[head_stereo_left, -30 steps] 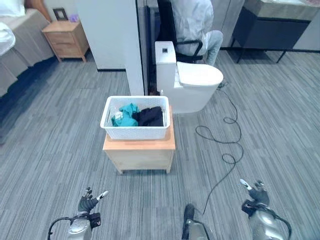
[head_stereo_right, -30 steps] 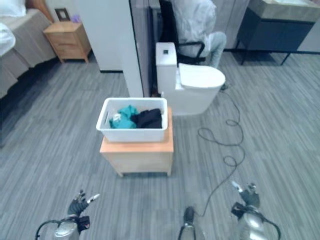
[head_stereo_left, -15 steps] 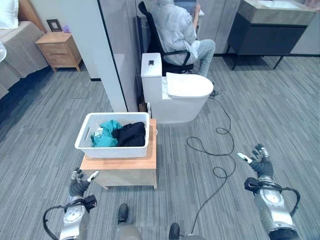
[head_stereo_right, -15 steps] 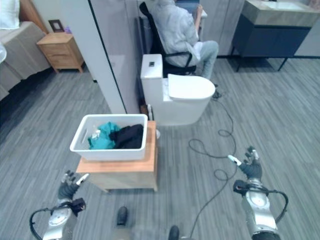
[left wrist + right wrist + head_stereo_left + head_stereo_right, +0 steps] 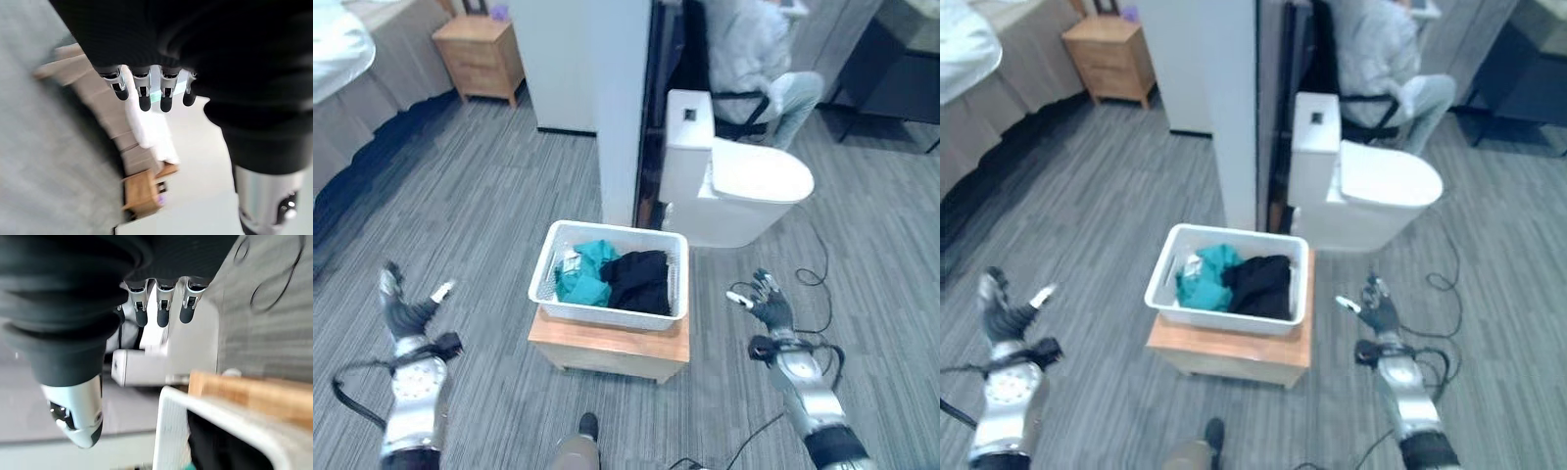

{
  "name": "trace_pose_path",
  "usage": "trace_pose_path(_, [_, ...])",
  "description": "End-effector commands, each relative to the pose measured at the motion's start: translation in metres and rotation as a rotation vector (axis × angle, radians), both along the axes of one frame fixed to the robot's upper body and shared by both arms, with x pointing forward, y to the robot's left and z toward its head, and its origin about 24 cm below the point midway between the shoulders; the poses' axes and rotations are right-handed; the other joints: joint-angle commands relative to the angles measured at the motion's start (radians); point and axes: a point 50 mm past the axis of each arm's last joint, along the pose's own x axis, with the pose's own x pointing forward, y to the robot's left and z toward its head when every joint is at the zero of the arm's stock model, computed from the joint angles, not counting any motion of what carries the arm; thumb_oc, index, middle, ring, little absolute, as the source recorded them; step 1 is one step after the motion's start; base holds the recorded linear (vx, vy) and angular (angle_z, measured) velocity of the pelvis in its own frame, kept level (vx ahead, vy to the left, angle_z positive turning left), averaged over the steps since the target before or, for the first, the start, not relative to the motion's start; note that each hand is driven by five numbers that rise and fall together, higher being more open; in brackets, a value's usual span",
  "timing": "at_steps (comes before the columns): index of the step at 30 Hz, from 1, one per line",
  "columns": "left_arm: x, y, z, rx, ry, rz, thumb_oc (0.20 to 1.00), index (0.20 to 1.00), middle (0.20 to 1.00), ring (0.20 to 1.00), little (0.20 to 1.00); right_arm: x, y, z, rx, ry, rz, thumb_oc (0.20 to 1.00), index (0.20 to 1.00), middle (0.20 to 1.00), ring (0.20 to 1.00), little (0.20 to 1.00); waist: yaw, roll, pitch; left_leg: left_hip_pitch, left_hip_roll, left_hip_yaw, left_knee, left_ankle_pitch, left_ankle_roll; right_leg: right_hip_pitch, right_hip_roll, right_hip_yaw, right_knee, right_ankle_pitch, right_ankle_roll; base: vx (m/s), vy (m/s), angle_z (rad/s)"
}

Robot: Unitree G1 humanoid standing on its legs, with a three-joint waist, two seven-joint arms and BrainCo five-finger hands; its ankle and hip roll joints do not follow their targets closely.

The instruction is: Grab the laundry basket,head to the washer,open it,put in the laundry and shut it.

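The laundry basket [image 5: 610,277] sits on a low wooden stand [image 5: 610,345], holding teal and black clothes [image 5: 612,279]. The left hand [image 5: 403,311] and right hand [image 5: 768,304] hover on either side, fingers spread, holding nothing.

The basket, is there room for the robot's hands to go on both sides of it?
Yes. Bare carpet lies between the left hand and the basket, and between it and the right hand. Behind, the white partition and toilet crowd it.

No text or labels can be read.
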Motion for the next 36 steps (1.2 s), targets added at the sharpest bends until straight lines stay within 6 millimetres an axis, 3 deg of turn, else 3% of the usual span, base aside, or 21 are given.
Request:
trace_pose_path(1, [0.032,-0.012,0.040,0.119,-0.064,-0.107,1.000,1.000,1.000,1.000,1.000,0.020,-0.009,0.053,-0.028,-0.175,-0.031,1.000,1.000,1.000,1.000,1.000,-0.023,-0.003,0.053,-0.144,0.059,-0.032,0.133,-0.080,0.002,-0.011,-0.040,0.085,-0.098,0.182,0.049,-0.15,0.058,0.48])
trace_pose_path(3, [0.053,-0.022,0.065,0.147,-0.092,-0.201,1.000,1.000,1.000,1.000,1.000,0.034,-0.003,0.070,-0.035,-0.215,-0.044,1.000,1.000,1.000,1.000,1.000,-0.026,-0.005,0.096,-0.208,0.068,-0.034,0.138,-0.058,-0.011,-0.038,-0.033,0.056,-0.131,0.211,0.064,-0.19,-0.018,0.36])
trace_pose_path(4, [0.054,-0.022,0.066,0.148,-0.094,-0.204,1.000,1.000,1.000,1.000,1.000,0.034,-0.003,0.070,-0.033,-0.217,-0.047,1.000,1.000,1.000,1.000,1.000,-0.025,-0.006,0.096,-0.211,0.068,-0.036,0.138,-0.057,-0.012,-0.039,-0.033,0.054,-0.131,0.211,0.064,-0.14,-0.062,-0.11])
trace_pose_path(5, [0.069,-0.031,0.083,0.163,-0.100,-0.265,1.000,1.000,1.000,1.000,1.000,0.034,-0.005,0.079,-0.038,-0.252,-0.063,1.000,1.000,1.000,1.000,1.000,-0.045,-0.005,0.116,-0.233,0.069,-0.048,0.116,-0.030,-0.019,-0.063,-0.024,0.056,-0.139,0.210,0.063,-0.06,-0.030,-0.11])
trace_pose_path(7, [0.081,-0.043,0.097,0.206,-0.096,-0.320,1.000,1.000,1.000,1.000,1.000,0.031,-0.011,0.086,-0.040,-0.285,-0.105,1.000,1.000,1.000,1.000,1.000,-0.055,-0.003,0.130,-0.253,0.066,-0.062,0.096,-0.012,-0.025,-0.084,-0.020,0.052,-0.142,0.200,0.062,-0.05,-0.027,0.19])
trace_pose_path(9, [0.084,-0.047,0.102,0.219,-0.089,-0.346,1.000,1.000,1.000,1.000,1.000,0.030,-0.015,0.090,-0.036,-0.303,-0.134,1.000,1.000,1.000,1.000,1.000,-0.063,0.001,0.139,-0.264,0.066,-0.067,0.091,-0.005,-0.027,-0.094,-0.018,0.051,-0.140,0.194,0.062,-0.04,-0.011,0.05])
trace_pose_path(12, [0.107,-0.070,0.113,0.202,-0.075,-0.425,1.000,1.000,1.000,1.000,1.000,0.028,-0.019,0.104,-0.041,-0.369,-0.202,1.000,1.000,1.000,1.000,1.000,-0.091,0.016,0.167,-0.297,0.059,-0.084,0.062,0.024,-0.036,-0.135,-0.019,0.045,-0.138,0.186,0.062,-0.05,-0.016,0.11])
trace_pose_path(19, [0.139,-0.094,0.133,0.238,-0.031,-0.431,1.000,1.000,1.000,1.000,1.000,0.029,-0.016,0.129,-0.029,-0.479,-0.246,1.000,1.000,1.000,1.000,1.000,-0.127,0.036,0.194,-0.317,0.048,-0.071,0.004,0.065,-0.047,-0.189,-0.027,0.049,-0.146,0.193,0.070,-0.03,0.010,0.09])
trace_pose_path(24, [0.155,-0.101,0.138,0.228,0.002,-0.381,1.000,1.000,1.000,1.000,1.000,0.039,-0.003,0.133,-0.026,-0.481,-0.213,1.000,1.000,1.000,1.000,1.000,-0.141,0.044,0.212,-0.317,0.043,-0.061,-0.012,0.071,-0.044,-0.207,-0.034,0.057,-0.149,0.201,0.074,-0.01,0.011,0.00])
trace_pose_path(30, [0.160,-0.100,0.136,0.230,0.023,-0.328,1.000,1.000,1.000,1.000,1.000,0.045,0.007,0.133,-0.032,-0.469,-0.169,1.000,1.000,1.000,1.000,1.000,-0.144,0.045,0.220,-0.313,0.036,-0.051,-0.016,0.065,-0.038,-0.209,-0.037,0.065,-0.155,0.205,0.073,0.00,0.007,-0.01])
trace_pose_path(36, [0.160,-0.100,0.117,0.226,0.065,-0.298,1.000,1.000,1.000,1.000,1.000,0.047,0.014,0.133,-0.048,-0.466,-0.151,1.000,1.000,1.000,1.000,1.000,-0.142,0.040,0.229,-0.316,0.034,-0.055,-0.002,0.050,-0.033,-0.212,-0.033,0.069,-0.152,0.193,0.067,0.01,0.001,-0.01])
